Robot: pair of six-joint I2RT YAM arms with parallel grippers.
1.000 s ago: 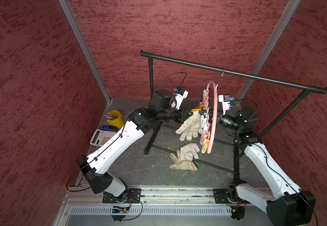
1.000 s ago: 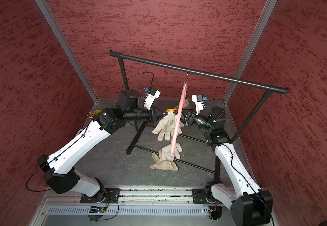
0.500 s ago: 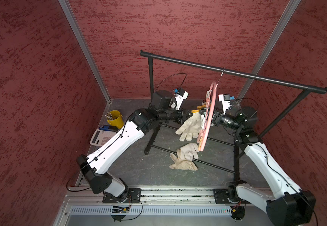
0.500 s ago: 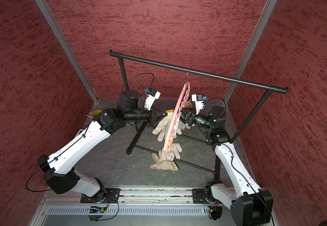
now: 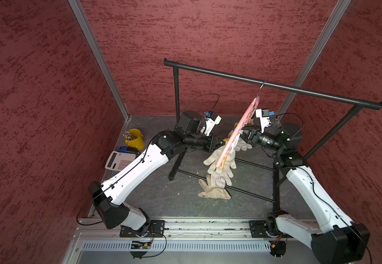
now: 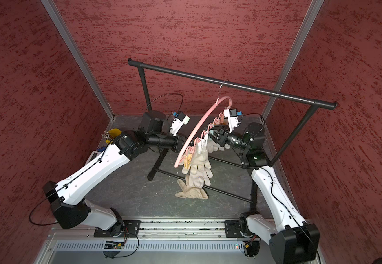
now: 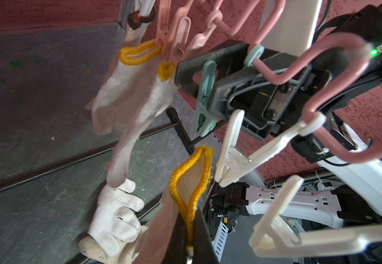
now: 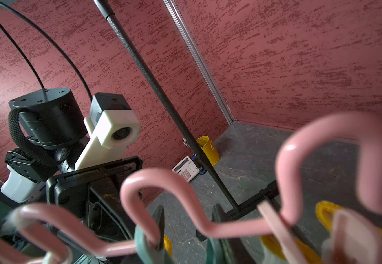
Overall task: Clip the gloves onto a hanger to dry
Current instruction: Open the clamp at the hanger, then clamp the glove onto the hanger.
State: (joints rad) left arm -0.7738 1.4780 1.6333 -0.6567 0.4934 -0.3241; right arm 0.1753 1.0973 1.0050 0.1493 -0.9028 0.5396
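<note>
Pink hanger [image 6: 194, 132] has swung off vertical, lower end tipped toward my left gripper [image 7: 188, 237]. Left is clamped tight on a yellow-cuffed glove [image 7: 192, 182], with the cuff up just beside the white peg [image 7: 231, 146]. Beyond it, my right gripper [image 7: 200, 96] has narrowed onto the teal peg [image 7: 208, 75]. Can't tell if the peg's mouth is open yet. I reckon feeding the cuff in comes next. Spare gloves [image 5: 215, 194] lie on the floor below both hands.
</note>
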